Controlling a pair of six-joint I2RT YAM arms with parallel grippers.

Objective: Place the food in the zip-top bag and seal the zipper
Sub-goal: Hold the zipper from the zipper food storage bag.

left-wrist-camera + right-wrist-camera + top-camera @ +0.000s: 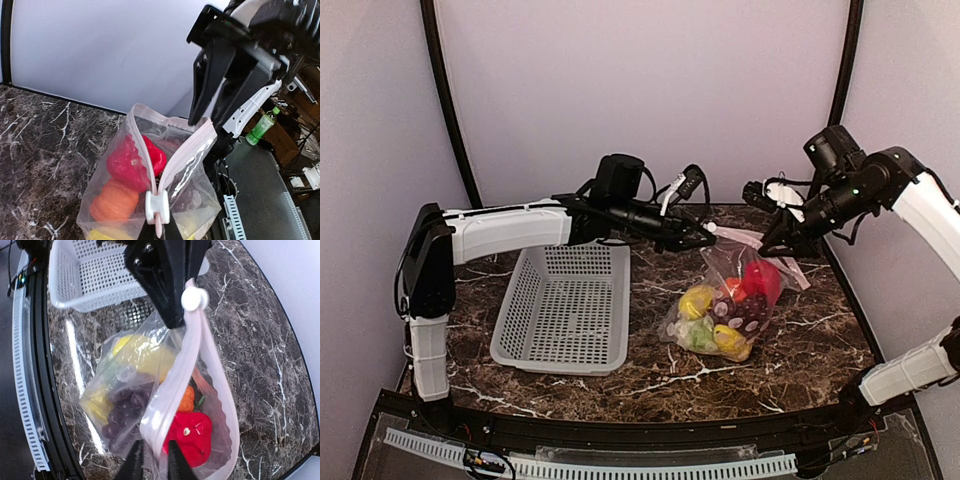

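Note:
The zip-top bag [725, 300] stands on the table, held up by the left gripper. The food is inside it: red pepper [761, 280], purple grapes [748, 312], yellow pieces [696, 300] and a green piece [700, 335]. The left gripper [705, 236] is shut on the white slider [159, 206] at one end of the pinkish zipper [187, 152]. The right gripper [783, 240] is opening at the bag's lip [162, 415] at the other end. The zipper's two strips are spread apart, so the mouth is open. The right wrist view shows the pepper [192, 432], grapes [122, 407] and an orange piece [186, 399].
The white perforated basket [565, 310] stands empty left of the bag, under the left arm. It also shows in the right wrist view [90, 270]. The back wall is close behind both grippers. The table's right edge lies near the right gripper.

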